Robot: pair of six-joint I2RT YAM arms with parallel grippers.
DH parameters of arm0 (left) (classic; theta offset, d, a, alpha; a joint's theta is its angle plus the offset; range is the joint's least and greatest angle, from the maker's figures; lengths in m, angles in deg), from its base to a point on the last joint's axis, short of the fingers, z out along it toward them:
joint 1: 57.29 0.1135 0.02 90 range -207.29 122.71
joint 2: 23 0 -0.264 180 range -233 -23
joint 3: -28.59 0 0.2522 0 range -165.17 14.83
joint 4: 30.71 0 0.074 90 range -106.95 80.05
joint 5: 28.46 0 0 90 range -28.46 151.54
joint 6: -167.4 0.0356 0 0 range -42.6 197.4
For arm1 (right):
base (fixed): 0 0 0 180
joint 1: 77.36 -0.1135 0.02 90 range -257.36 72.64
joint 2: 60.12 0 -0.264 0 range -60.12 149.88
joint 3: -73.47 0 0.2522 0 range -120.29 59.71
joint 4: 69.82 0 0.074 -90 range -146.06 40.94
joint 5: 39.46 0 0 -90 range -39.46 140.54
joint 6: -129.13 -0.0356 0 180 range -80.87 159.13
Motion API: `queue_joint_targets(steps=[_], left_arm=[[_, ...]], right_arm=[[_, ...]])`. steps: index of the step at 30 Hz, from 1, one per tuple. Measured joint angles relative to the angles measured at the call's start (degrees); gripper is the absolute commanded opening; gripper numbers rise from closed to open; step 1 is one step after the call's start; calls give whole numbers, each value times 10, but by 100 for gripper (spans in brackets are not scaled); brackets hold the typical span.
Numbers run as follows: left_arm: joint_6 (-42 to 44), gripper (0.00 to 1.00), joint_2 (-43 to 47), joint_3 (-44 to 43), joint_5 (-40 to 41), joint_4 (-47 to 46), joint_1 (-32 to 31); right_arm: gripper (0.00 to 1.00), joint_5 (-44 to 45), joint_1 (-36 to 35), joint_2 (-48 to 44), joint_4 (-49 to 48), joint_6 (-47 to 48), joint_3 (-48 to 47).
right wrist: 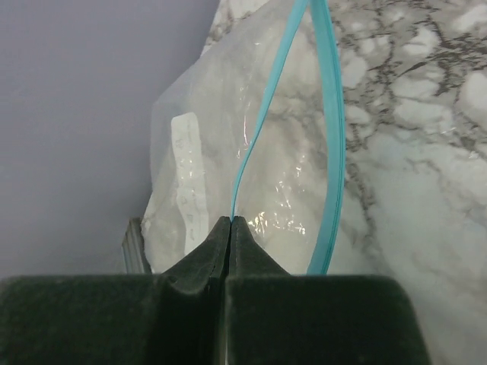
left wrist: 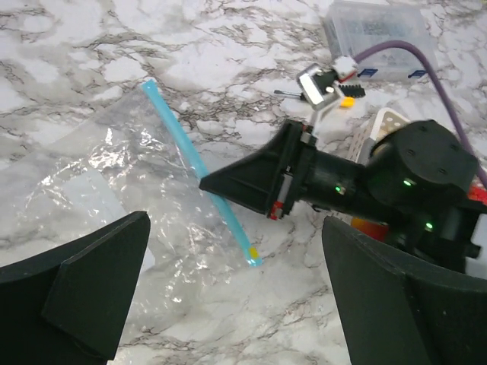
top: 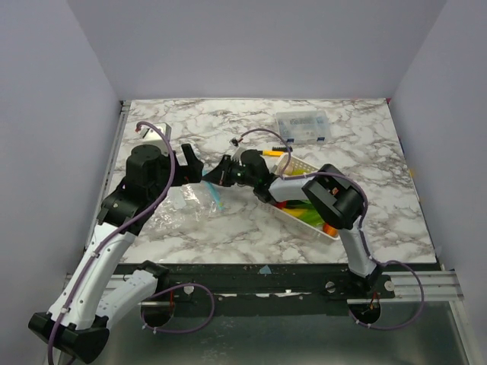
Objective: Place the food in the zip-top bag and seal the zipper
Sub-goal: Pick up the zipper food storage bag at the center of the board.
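The zip-top bag (top: 186, 201) lies flat and clear on the marble, left of centre. Its light-blue zipper (left wrist: 199, 171) runs diagonally along the mouth. My right gripper (right wrist: 230, 220) is shut on one lip of the zipper (right wrist: 262, 129), while the other lip (right wrist: 335, 144) curves away, so the mouth stands parted. In the left wrist view the right gripper (left wrist: 205, 182) meets the strip near its middle. My left gripper (left wrist: 236, 289) hovers wide open over the bag's far end, holding nothing. The food (top: 304, 211) sits in the white basket (top: 298, 164); an orange piece (left wrist: 369, 226) peeks out.
A small clear lidded box (top: 303, 125) stands at the back, right of centre. The white basket lies diagonally under the right arm's forearm. A white label strip (right wrist: 189, 175) shows through the bag. Grey walls close in the table on the left, back and right.
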Motion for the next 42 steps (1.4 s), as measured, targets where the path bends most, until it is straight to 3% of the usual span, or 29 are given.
queue_joint_targets(steps=[6, 14, 18, 25, 28, 35, 42], left_arm=[[-34, 94, -44, -26, 23, 31, 0], [-118, 80, -125, -100, 4, 112, 1], [-133, 72, -161, -107, 2, 142, 1], [-126, 72, -259, -147, 13, 177, -9], [-125, 63, -276, -152, 29, 191, -23], [-123, 62, -311, -178, 98, 217, -73], [-123, 42, -342, -188, 125, 226, -93]], right_arm=[[1, 36, -28, -125, -26, 28, 108], [1, 129, -83, -214, -40, 104, 187], [1, 170, -107, -235, -44, 140, 205], [1, 214, -127, -269, -63, 183, 232], [1, 229, -128, -278, -65, 197, 235], [0, 265, -138, -287, -65, 225, 235], [0, 303, -158, -287, -64, 246, 234]])
